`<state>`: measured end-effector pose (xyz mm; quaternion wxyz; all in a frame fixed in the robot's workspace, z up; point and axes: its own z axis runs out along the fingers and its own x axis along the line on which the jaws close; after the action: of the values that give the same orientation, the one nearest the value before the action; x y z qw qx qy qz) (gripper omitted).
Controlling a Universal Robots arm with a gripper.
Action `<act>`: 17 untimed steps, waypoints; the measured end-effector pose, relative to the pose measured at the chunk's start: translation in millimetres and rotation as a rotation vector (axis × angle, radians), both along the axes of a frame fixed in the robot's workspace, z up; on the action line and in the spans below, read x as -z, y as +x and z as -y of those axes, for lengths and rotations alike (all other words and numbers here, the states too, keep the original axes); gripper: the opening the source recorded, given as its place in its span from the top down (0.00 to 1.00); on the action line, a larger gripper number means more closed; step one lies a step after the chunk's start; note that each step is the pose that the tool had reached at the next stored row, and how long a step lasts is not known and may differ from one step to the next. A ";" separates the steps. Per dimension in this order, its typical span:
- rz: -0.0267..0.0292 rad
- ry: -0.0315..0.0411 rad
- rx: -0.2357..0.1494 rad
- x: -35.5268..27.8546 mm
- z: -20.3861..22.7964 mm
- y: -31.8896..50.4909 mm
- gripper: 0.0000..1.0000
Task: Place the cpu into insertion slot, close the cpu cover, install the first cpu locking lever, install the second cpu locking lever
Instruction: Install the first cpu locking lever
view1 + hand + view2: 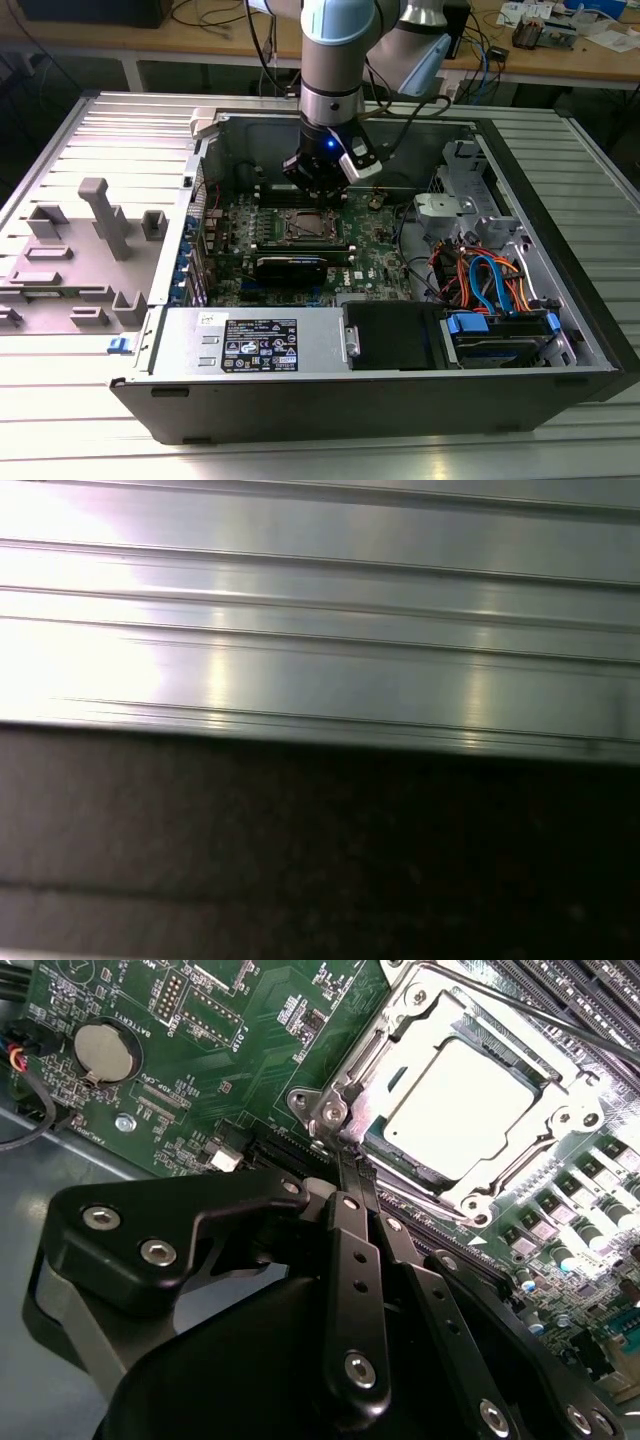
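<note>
**CPU seated, cover down, gripper working at a locking lever**

The cpu (pixel 460 1105) sits in the insertion slot (pixel 385 1145), its pale metal top showing through the cut-out of the cpu cover (pixel 440 1010), which lies flat over it. So the first two steps look done; judging by this, a lever step is in hand. In the second wrist view the gripper (pixel 348 1155) has its fingers close together, tips right at the socket's corner where a thin wire lever (pixel 560 1022) runs along the frame edge. Whether the fingers actually pinch the lever end I cannot tell. The next move likely calls for pushing the lever down and hooking it under its catch, with a small sideways offset and steady force.

Around it: green motherboard (pixel 375 250), a coin battery (pixel 103 1052) near the board edge, black RAM slots (pixel 570 990) beside the socket. In the exterior view the open PC case (pixel 560 330) lies on a ribbed metal table (pixel 80 420); a grey fixture (pixel 100 215) stands to the exterior view's left. Wooden benches (pixel 560 60) with cables lie far behind.
</note>
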<state>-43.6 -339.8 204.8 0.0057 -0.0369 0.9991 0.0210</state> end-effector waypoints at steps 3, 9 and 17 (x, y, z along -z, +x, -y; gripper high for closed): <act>-0.0003 0.0000 0.000 1.0 0.0 0.1 0.89; -0.0001 0.0008 0.000 0.1 -0.1 0.3 0.89; -0.0006 0.0005 0.001 -2.1 0.1 0.4 0.89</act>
<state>-43.2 -339.9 207.0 0.0054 -0.0366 0.9991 0.0213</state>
